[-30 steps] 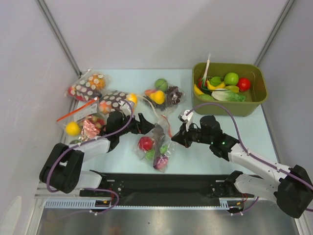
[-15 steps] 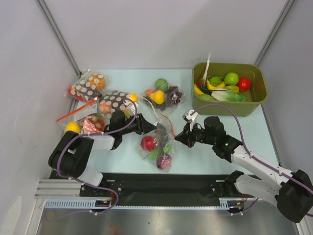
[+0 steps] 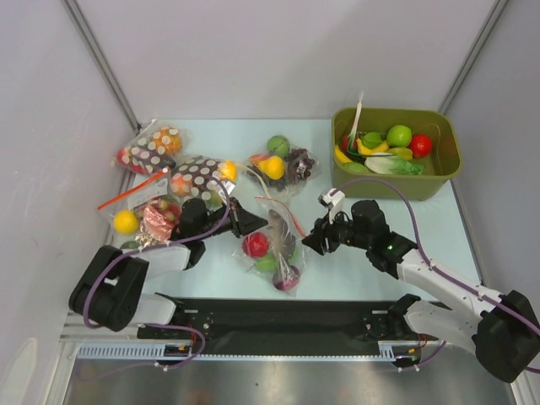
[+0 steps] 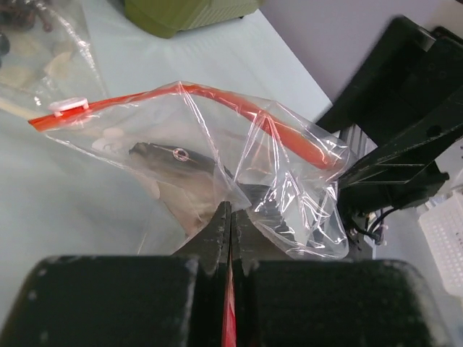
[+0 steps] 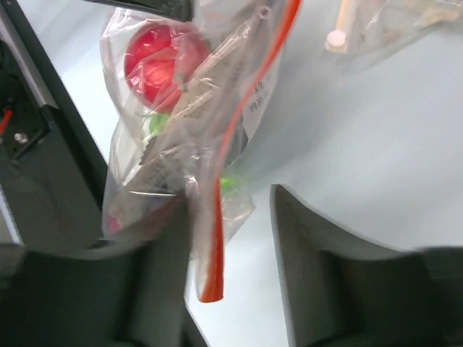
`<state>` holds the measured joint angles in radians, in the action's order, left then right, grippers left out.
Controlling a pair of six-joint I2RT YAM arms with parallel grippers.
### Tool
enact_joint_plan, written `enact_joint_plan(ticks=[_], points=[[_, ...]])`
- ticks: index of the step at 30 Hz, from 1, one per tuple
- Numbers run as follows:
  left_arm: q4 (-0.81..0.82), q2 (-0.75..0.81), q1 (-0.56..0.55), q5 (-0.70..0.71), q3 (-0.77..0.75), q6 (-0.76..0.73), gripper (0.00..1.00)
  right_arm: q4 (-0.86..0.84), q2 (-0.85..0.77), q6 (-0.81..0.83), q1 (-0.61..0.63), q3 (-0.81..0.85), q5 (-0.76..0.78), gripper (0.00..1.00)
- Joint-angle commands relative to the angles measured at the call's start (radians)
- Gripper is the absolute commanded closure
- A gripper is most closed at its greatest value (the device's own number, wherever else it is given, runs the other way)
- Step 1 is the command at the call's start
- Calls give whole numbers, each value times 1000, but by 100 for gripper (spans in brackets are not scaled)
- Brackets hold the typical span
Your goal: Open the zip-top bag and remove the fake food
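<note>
The zip-top bag (image 3: pixel 275 246) lies crinkled on the table between my two grippers, its red-orange zip strip (image 4: pixel 181 94) arching across the left wrist view. Inside it I see the fake food: a red ball (image 3: pixel 256 245), a green piece (image 3: pixel 268 264), a purple piece (image 3: pixel 285 277) and a grey fish-like piece (image 4: pixel 173 159). My left gripper (image 3: pixel 253 224) is shut on the bag's left edge, with clear plastic at its fingertips and the red strip beyond them. My right gripper (image 3: pixel 310 241) stands open at the bag's right side. The loose end of the strip (image 5: pixel 213 267) hangs between its jaws.
A green bin (image 3: pixel 396 187) of toy produce stands at the back right. A clear bag with a green ball and grapes (image 3: pixel 283 164) lies behind. Two brown dotted bags (image 3: pixel 152 148) (image 3: pixel 198 175) and a bag with a yellow ball (image 3: pixel 143 218) lie left.
My left gripper has closed on the bag's left edge. My right gripper has opened and released the strip. The bag has shifted slightly.
</note>
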<state>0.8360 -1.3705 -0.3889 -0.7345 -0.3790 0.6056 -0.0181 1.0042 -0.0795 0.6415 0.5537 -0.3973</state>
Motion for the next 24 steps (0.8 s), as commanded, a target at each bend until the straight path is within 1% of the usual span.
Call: enact_joint_plan(ticks=[1, 2, 4, 6, 8, 9, 11, 12, 14, 15, 16, 18, 21, 24], points=[[6, 100, -33, -31, 15, -118, 100, -5, -26, -6, -16, 43, 18, 41], [-39, 143, -54, -8, 15, -162, 100, 10, -35, 1, -23, 66, 12, 39], [-84, 181, -82, 15, 12, -205, 100, 15, -45, 3, -54, 90, -23, 34], [-144, 236, -120, 56, 11, -254, 100, 15, -59, 1, -80, 124, -79, 32], [-175, 267, -149, 79, 12, -283, 100, 14, -73, -8, -126, 150, -122, 28], [-196, 295, -156, 98, 14, -290, 100, 7, -84, -19, -144, 156, -176, 24], [-213, 320, -177, 115, 15, -303, 100, -31, -91, -32, -199, 169, -233, 22], [-222, 327, -183, 125, 15, -305, 100, -48, -90, -55, -222, 184, -306, 21], [-239, 346, -188, 148, 17, -310, 100, -98, -84, -84, -255, 195, -385, 20], [-247, 352, -189, 164, 15, -308, 100, -120, -73, -109, -279, 209, -455, 20], [-253, 355, -191, 175, 15, -306, 100, -120, -67, -117, -287, 215, -483, 20], [-258, 364, -191, 181, 14, -311, 100, -120, -56, -121, -295, 229, -518, 19], [-247, 389, -200, 169, 17, -311, 100, -124, -29, -120, -295, 230, -518, 18], [-247, 412, -214, 162, 20, -319, 100, -181, 26, -154, -293, 210, -541, 18]])
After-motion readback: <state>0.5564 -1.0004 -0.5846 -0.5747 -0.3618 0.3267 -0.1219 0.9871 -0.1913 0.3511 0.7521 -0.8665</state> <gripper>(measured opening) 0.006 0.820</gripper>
